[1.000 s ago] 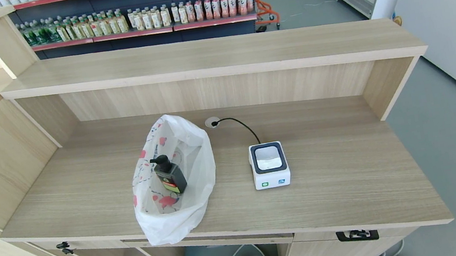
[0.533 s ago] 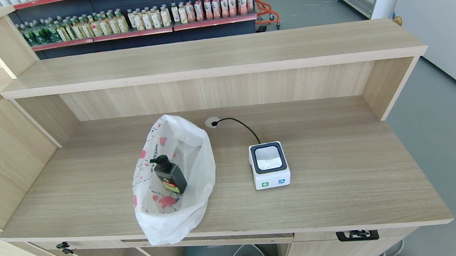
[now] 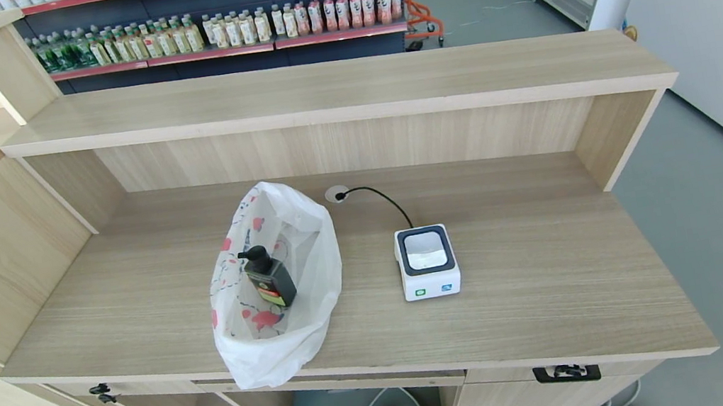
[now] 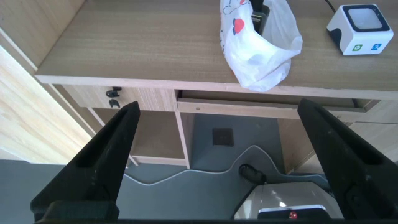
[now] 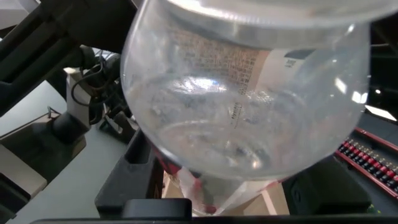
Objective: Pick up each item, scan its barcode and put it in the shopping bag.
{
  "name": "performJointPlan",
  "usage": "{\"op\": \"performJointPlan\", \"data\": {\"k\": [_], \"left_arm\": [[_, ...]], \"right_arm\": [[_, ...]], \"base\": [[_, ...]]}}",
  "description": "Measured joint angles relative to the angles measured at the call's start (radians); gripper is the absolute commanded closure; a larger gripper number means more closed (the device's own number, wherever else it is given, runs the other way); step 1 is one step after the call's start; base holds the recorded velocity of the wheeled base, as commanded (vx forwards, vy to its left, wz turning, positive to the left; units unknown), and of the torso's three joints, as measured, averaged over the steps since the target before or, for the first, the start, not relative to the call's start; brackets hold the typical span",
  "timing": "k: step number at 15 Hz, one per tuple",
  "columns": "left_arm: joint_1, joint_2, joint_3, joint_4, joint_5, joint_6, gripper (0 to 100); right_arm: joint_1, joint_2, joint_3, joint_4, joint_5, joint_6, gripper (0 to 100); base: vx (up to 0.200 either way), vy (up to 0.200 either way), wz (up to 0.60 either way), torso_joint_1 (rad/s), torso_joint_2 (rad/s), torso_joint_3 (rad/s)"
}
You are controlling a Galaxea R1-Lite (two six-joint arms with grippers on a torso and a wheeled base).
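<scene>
Bottle in right jaws

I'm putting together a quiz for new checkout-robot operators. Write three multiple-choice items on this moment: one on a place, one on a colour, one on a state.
1. In the head view, where does the scanner stand relative to the shopping bag?
A left of it
B right of it, on the counter
C inside it

2. What colour is the pump bottle in the bag?
A white
B black
C green

3. How is the left gripper?
A open and empty
B shut on the bag
C shut on the scanner

Key: 1 B, it sits on the wood apart from the bag. 2 B, body and pump are dark. 3 A, its fingers are spread with nothing between.
</scene>
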Motion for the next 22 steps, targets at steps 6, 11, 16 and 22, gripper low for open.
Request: {"op": "performJointPlan", "data": {"k": [6, 11, 16, 22], "left_arm": [[0.0, 0.0, 0.0, 0.0, 0.0, 0.0, 0], [0.0, 0.0, 0.0, 0.0, 0.0, 0.0, 0], [0.0, 0.0, 0.0, 0.0, 0.0, 0.0, 0], [0.0, 0.0, 0.0, 0.0, 0.0, 0.0, 0]], "right_arm": [[-0.113, -0.015, -0.059, 0.0, -0.006, 0.047, 100], [-0.198, -0.035, -0.067, 0.0, -0.092, 0.151, 100], [-0.418, -0.033, -0.097, 0.521, -0.644, 0.183, 100], [-0.556, -0.054, -0.141, 1.241, -1.276, 0.56, 100]], "base": [[0.0, 0.0, 0.0, 0.0, 0.0, 0.0], [0.0, 0.0, 0.0, 0.0, 0.0, 0.0], [0.0, 0.0, 0.0, 0.0, 0.0, 0.0], [0.0, 0.0, 0.0, 0.0, 0.0, 0.0]]}}
